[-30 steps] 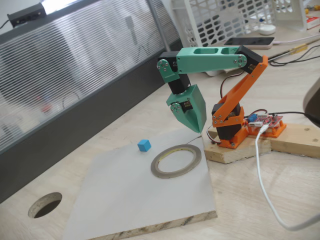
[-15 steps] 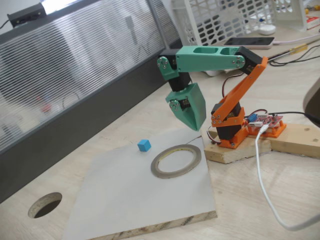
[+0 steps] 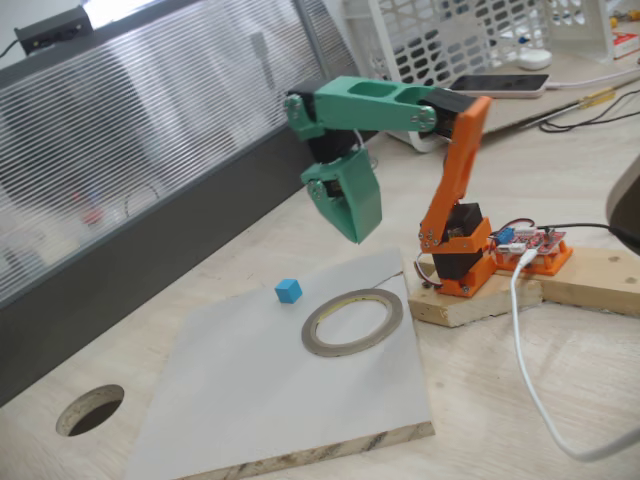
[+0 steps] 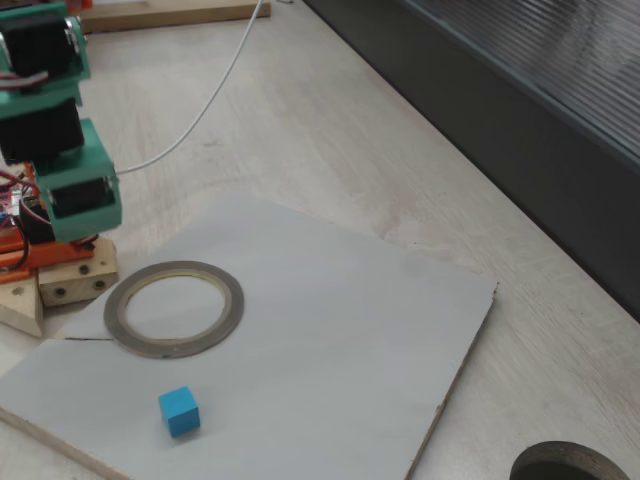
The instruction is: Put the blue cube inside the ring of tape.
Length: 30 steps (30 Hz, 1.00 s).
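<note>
The blue cube (image 3: 288,291) lies on a pale grey board (image 3: 260,400), just left of the ring of tape (image 3: 352,321) and apart from it. The ring lies flat with nothing inside its opening. My green gripper (image 3: 354,236) hangs in the air above and behind both, its tip pointing down, fingers together and holding nothing. In the other fixed view the cube (image 4: 179,411) sits below the ring (image 4: 174,308), and the gripper's green body (image 4: 75,195) hangs at the left edge above the ring's left side.
The arm's orange base stands on a wooden block (image 3: 480,298) right of the board. A white cable (image 3: 522,350) runs across the table at right. A dark round hole (image 3: 90,409) is cut in the tabletop at lower left. A dark panel (image 3: 150,290) borders the far side.
The arm has swung left and its upper link has straightened up. The gripper has moved left and slightly higher, away from the base. Cube and ring have not moved.
</note>
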Motion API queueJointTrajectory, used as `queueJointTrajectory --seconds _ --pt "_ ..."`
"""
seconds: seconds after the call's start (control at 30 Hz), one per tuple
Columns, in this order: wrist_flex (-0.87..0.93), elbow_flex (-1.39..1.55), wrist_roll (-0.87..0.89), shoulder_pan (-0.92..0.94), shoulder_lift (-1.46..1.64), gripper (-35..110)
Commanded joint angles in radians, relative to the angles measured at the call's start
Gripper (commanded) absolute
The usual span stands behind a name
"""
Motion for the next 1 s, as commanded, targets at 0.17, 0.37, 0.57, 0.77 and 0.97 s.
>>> queueJointTrajectory --seconds 0.17,0.37,0.57,0.77,0.97 --pt "0.011 -0.428 0.005 0.018 -0.383 0" --pt "0.011 -0.655 0.005 0.021 -0.611 0" --pt "0.011 -0.819 0.005 0.02 -0.785 0" --pt "0.009 -0.968 0.003 0.021 -0.907 0" --pt "-0.038 -1.012 0.003 0.015 -0.95 0"
